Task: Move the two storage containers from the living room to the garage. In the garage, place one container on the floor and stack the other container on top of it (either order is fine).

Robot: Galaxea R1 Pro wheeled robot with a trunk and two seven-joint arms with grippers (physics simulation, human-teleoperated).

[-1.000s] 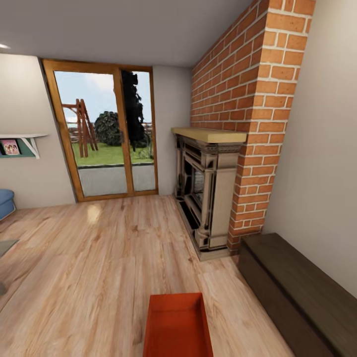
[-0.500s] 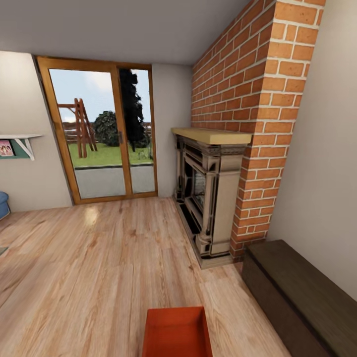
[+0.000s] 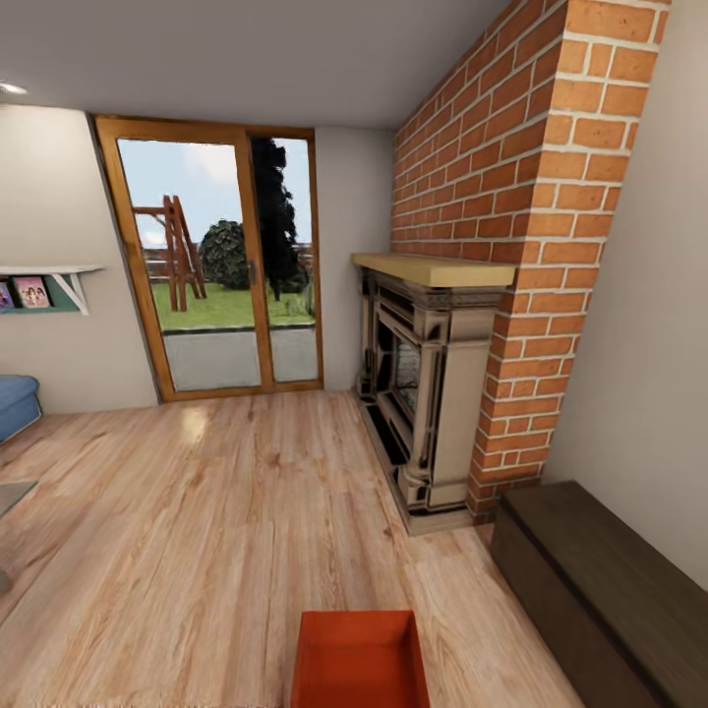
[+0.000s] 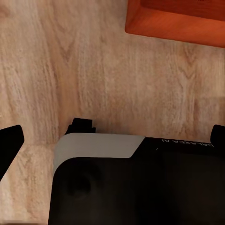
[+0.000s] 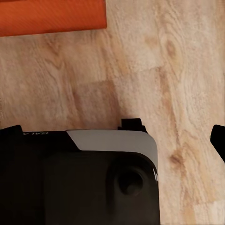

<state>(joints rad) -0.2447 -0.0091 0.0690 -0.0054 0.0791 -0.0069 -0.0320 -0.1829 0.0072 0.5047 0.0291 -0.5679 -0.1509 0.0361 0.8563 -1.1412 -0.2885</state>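
Note:
One orange-red open-topped storage container point(image 3: 359, 659) lies low at the middle of the head view, over the light wood plank floor point(image 3: 197, 511) of the living room. A corner of it point(image 4: 178, 21) shows in the left wrist view, and an edge of it point(image 5: 51, 16) in the right wrist view. My left gripper point(image 4: 115, 140) is open, with a dark fingertip point(image 4: 9, 145) far out at the picture's side. My right gripper point(image 5: 115, 138) is open too, its fingertip point(image 5: 219, 140) wide apart from the other. Neither touches the container. The second container and the garage are out of view.
A brick fireplace point(image 3: 433, 383) stands ahead on the right, with a long dark low cabinet point(image 3: 600, 580) beside it along the wall. Wood-framed glass doors point(image 3: 221, 265) close the far wall. A blue sofa point(image 3: 15, 403) sits far left. My black and white base point(image 4: 140, 187) lies below the wrists.
The whole head view has shifted, so the camera moved; doors and fireplace now sit further right. The container sits slightly lower in the picture.

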